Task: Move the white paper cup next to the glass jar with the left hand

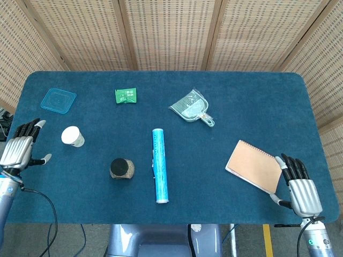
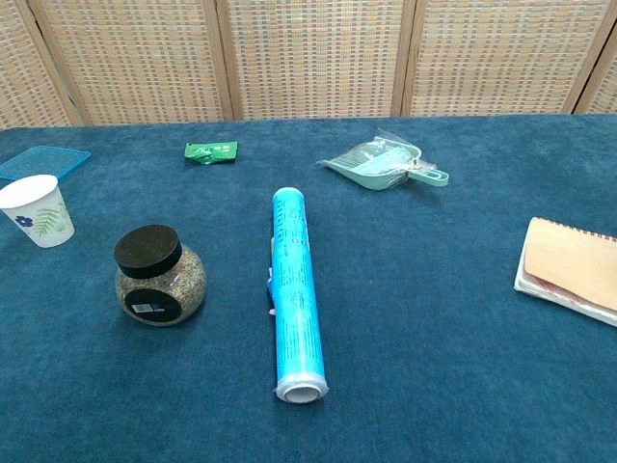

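The white paper cup [image 1: 72, 136] [image 2: 38, 210] stands upright on the blue table, left of centre. A round glass jar [image 1: 122, 168] [image 2: 159, 276] with a black lid sits a little nearer and to the right of the cup, apart from it. My left hand [image 1: 22, 145] hovers at the table's left edge, fingers spread and empty, some way left of the cup. At the near right corner my right hand [image 1: 298, 186] hovers open beside the notebook. Neither hand shows in the chest view.
A blue roll [image 1: 159, 165] lies lengthwise right of the jar. A clear blue lid [image 1: 58, 99] and a green packet [image 1: 125, 95] lie at the back left. A bagged dustpan [image 1: 192, 108] lies at the back centre. A tan notebook [image 1: 254, 165] lies at the right.
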Controlling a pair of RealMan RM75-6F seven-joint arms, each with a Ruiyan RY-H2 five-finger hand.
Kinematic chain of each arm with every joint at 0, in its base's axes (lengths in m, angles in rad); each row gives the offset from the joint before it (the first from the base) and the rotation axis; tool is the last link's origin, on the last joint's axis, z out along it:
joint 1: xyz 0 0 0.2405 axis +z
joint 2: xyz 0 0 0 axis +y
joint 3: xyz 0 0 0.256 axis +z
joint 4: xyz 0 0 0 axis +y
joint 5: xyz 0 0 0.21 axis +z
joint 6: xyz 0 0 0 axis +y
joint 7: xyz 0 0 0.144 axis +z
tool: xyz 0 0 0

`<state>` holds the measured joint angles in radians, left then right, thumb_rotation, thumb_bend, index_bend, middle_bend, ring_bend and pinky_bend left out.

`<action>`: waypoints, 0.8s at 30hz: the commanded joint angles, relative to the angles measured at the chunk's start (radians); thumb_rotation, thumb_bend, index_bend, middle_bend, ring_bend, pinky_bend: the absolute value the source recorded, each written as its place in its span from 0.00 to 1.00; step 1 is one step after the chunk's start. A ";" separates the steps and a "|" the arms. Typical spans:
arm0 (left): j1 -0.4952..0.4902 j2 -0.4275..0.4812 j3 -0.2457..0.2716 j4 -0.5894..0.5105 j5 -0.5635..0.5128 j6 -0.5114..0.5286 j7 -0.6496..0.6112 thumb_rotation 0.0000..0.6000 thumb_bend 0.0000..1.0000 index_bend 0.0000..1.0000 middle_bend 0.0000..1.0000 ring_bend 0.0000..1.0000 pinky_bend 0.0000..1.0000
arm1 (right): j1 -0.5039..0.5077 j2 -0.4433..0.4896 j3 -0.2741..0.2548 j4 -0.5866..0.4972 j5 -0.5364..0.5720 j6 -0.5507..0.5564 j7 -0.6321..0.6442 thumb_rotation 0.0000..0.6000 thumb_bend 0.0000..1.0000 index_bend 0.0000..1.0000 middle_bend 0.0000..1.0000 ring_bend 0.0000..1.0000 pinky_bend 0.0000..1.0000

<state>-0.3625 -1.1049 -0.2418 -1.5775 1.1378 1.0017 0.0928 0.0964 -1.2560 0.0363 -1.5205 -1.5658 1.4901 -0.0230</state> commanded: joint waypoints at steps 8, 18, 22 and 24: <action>-0.203 -0.029 -0.006 0.124 -0.275 -0.232 0.174 1.00 0.27 0.02 0.00 0.00 0.00 | 0.006 -0.005 0.007 0.010 0.017 -0.015 0.008 1.00 0.00 0.00 0.00 0.00 0.00; -0.278 -0.063 0.045 0.150 -0.369 -0.258 0.259 1.00 0.27 0.10 0.00 0.00 0.00 | 0.009 -0.007 0.010 0.017 0.024 -0.022 0.013 1.00 0.00 0.00 0.00 0.00 0.00; -0.293 -0.070 0.061 0.154 -0.390 -0.263 0.272 1.00 0.27 0.10 0.00 0.00 0.00 | 0.010 -0.008 0.010 0.019 0.027 -0.024 0.013 1.00 0.00 0.00 0.00 0.00 0.00; -0.300 -0.075 0.067 0.159 -0.400 -0.265 0.272 1.00 0.27 0.11 0.00 0.00 0.00 | 0.010 -0.009 0.011 0.021 0.029 -0.026 0.013 1.00 0.00 0.00 0.00 0.00 0.00</action>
<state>-0.6590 -1.1772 -0.1776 -1.4211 0.7421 0.7378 0.3644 0.1067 -1.2652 0.0468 -1.5002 -1.5375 1.4647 -0.0097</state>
